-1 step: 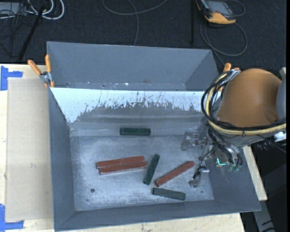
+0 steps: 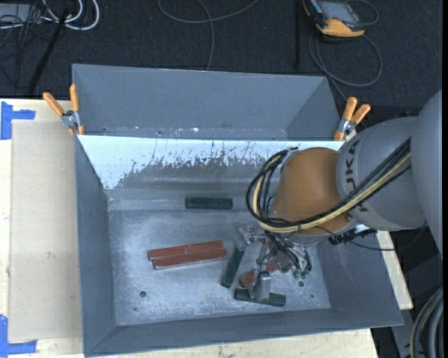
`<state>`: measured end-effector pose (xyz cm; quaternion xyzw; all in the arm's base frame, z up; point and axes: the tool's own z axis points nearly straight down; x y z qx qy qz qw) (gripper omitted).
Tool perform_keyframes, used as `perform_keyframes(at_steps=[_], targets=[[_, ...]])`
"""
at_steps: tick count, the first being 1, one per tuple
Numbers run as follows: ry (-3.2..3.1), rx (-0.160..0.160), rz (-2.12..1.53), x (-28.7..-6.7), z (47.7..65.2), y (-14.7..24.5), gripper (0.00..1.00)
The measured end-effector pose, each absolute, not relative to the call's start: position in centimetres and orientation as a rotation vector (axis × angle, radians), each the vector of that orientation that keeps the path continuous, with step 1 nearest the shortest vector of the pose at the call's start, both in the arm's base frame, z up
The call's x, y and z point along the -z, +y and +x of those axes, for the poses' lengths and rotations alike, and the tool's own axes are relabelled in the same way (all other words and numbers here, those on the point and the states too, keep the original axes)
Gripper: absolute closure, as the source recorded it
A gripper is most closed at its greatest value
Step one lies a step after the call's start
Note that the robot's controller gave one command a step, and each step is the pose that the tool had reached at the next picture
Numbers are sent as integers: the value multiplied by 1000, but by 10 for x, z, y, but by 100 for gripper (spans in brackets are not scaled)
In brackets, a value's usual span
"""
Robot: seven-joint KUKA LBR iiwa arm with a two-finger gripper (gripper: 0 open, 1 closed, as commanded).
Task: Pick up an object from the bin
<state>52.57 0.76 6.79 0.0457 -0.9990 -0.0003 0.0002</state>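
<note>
My gripper [image 2: 263, 273] hangs low over the bin's right front floor, under the arm's orange cover. Its fingers stand among a small cluster of dark green bars. One dark green bar [image 2: 232, 268] leans just left of the fingers. Another dark green bar [image 2: 260, 297] lies flat just in front of them. A small reddish piece [image 2: 249, 280] shows at the fingertips, but whether it sits between them I cannot tell.
Two long red-brown blocks lie side by side in the middle of the floor, left of the cluster. A single dark green bar [image 2: 208, 203] rests at the foot of the back wall. The arm and its cables cover the bin's right side.
</note>
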Motion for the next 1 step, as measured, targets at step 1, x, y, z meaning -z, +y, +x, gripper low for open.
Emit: perform_keyframes(at_steps=[1], targets=[[-3079, -2, 647, -71, 527, -43, 0]])
